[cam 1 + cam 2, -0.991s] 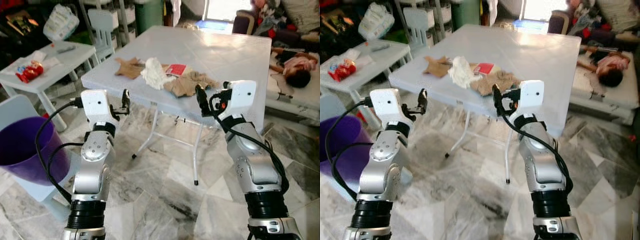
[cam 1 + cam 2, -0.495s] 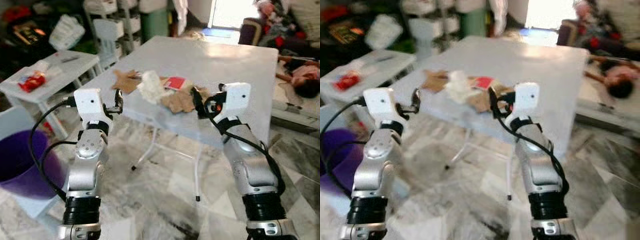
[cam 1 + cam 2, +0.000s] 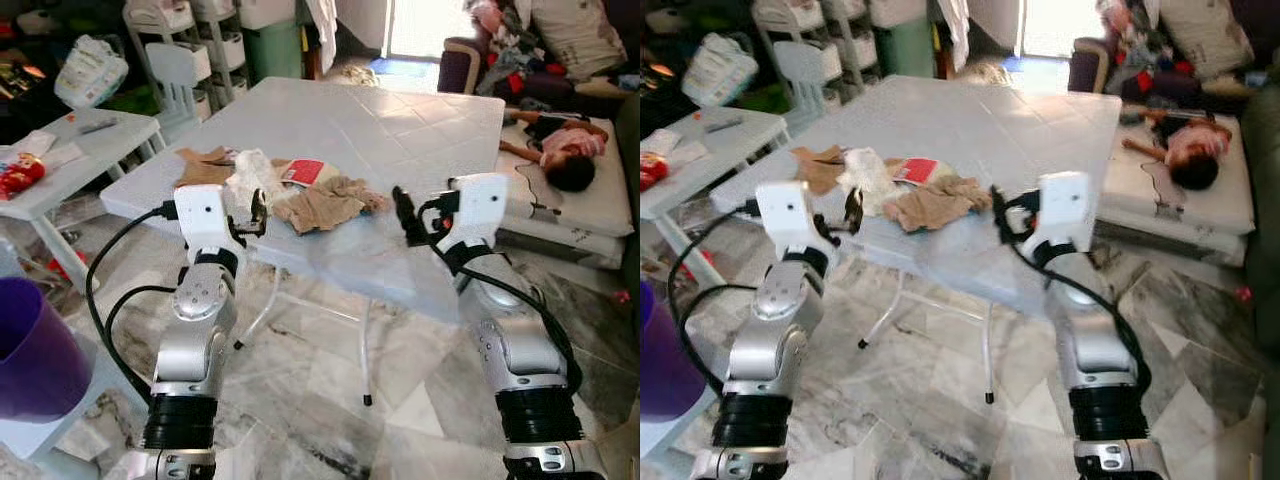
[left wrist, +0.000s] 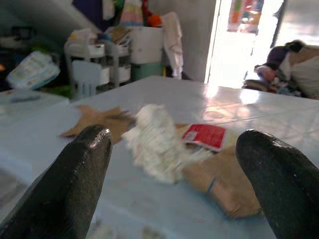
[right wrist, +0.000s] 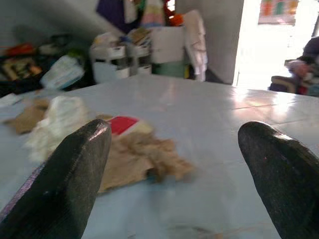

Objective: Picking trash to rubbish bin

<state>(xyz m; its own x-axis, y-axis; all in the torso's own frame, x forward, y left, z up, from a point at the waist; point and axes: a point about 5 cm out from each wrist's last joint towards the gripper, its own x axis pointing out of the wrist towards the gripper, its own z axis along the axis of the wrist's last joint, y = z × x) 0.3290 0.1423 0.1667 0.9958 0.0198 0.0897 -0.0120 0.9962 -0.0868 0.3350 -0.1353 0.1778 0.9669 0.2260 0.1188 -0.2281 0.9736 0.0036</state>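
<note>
Trash lies near the front of the white table (image 3: 420, 120): a flat brown paper (image 3: 203, 163), a crumpled white tissue (image 3: 250, 178), a red packet (image 3: 303, 172) and a crumpled brown paper (image 3: 325, 205). My left gripper (image 3: 258, 210) is open at the table's front edge, facing the tissue (image 4: 157, 142) from a short way off. My right gripper (image 3: 405, 215) is open over the front edge, to the right of the crumpled brown paper (image 5: 137, 159). Neither holds anything. A purple bin (image 3: 30, 350) stands on a small light-coloured chair at my far left.
A small white side table (image 3: 90, 140) with a red snack bag (image 3: 15, 175) stands to the left. Shelves and a small chair (image 3: 185, 75) are behind it. A person lies on a mattress (image 3: 575, 205) to the right. Thin table legs (image 3: 365, 350) stand on the marble floor.
The camera has moved closer to the table and both arms came with it; the grippers now reach the table's front edge. The bin now appears further toward the left edge of view.
</note>
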